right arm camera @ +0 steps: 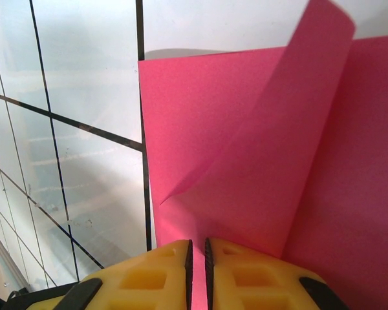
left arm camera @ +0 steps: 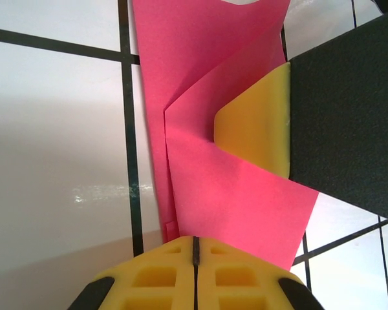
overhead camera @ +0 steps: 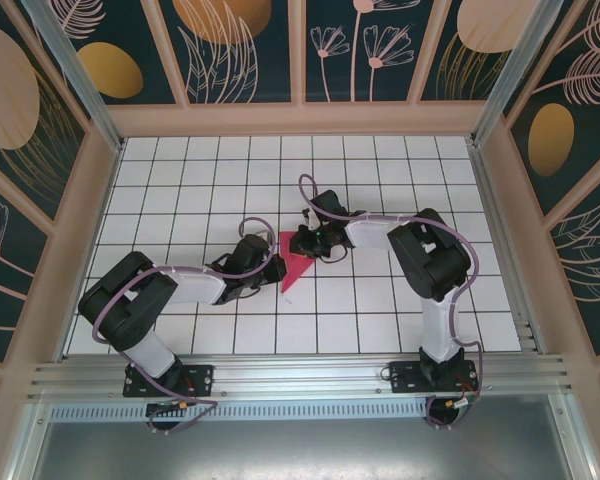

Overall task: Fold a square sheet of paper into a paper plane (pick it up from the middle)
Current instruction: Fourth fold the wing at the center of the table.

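Pinching the paper plane (left arm camera: 233,200), left hand (left arm camera: 195,241) meets right hand (right arm camera: 198,245).

Part of paper (left arm camera: 233,200) behind fingers (left arm camera: 155,278)

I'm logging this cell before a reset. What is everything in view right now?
sheet of paper: one, magenta-pink, partly folded, mid-table between the grippers
table: one, white tiles with dark grid lines
walls: dark teal panels with peach plant patterns, on three sides
rail: one, silver metal, near edge
left arm, right arm: two, black and white, bases at the rail
left gripper: yellow fingers, shut, tips at the paper
right gripper: yellow fingers, part open, at the sheet of paper
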`<action>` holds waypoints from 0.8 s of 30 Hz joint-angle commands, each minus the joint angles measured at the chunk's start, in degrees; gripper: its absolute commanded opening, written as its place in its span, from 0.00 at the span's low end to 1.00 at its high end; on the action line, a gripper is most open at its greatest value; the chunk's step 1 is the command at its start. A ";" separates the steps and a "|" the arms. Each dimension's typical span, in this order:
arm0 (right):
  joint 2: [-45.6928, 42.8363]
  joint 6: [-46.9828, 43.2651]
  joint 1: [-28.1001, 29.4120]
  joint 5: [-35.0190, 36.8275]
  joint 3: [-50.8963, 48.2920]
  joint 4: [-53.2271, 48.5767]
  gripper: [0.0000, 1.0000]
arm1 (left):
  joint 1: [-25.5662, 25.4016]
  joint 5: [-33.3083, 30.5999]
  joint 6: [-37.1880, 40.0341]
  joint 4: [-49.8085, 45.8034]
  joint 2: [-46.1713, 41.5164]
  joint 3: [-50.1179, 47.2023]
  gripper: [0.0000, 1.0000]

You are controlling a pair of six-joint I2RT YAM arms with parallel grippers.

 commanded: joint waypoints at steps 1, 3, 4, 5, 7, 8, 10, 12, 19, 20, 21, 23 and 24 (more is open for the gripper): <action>1.17 -0.46 0.47 -0.65 0.32 0.18 0.17 | 0.39 -0.91 0.40 -1.03 0.14 0.14 0.09; 1.17 -0.46 0.46 -0.73 0.42 0.12 0.18 | 0.37 -0.45 0.09 -0.64 0.39 -0.13 0.08; 1.18 -0.46 0.48 -0.82 0.54 0.30 0.18 | 0.37 -0.11 -0.07 -0.38 0.68 -0.27 0.09; 1.23 -0.46 0.44 -0.92 0.59 0.27 0.18 | 0.42 0.21 -0.21 -0.20 0.83 -0.36 0.09; 1.31 -0.51 0.53 -1.00 0.89 0.04 0.18 | 0.37 1.22 -0.71 0.66 1.23 -0.82 0.09; 1.31 -0.61 0.55 -1.04 1.01 -0.22 0.18 | 0.39 1.74 -0.93 1.19 1.36 -1.04 0.08; 1.42 -0.92 0.60 -0.89 1.36 -0.73 0.18 | 0.35 2.38 -1.73 2.01 1.45 -1.81 0.09; 1.43 -1.07 0.60 -0.82 1.46 -1.06 0.18 | 0.37 2.51 -2.19 3.09 1.50 -2.63 0.09; 1.55 -1.24 0.82 -1.11 1.89 -1.29 0.18 | 0.42 1.85 -2.71 2.76 1.99 -3.39 0.09; 1.47 -1.25 0.78 -1.13 1.99 -1.36 0.18 | 0.39 1.51 -2.72 2.83 1.90 -3.60 0.09; 1.28 -1.25 0.75 -1.15 2.01 -1.42 0.18 | 0.39 1.42 -2.61 2.68 1.91 -3.62 0.09; 0.65 -1.25 0.75 -1.27 1.92 -1.19 0.19 | 0.42 1.32 -2.03 1.62 2.39 -3.20 0.09; -0.05 -1.24 0.76 -1.34 1.82 -1.11 0.20 | 0.38 1.42 -2.03 1.65 2.65 -3.18 0.09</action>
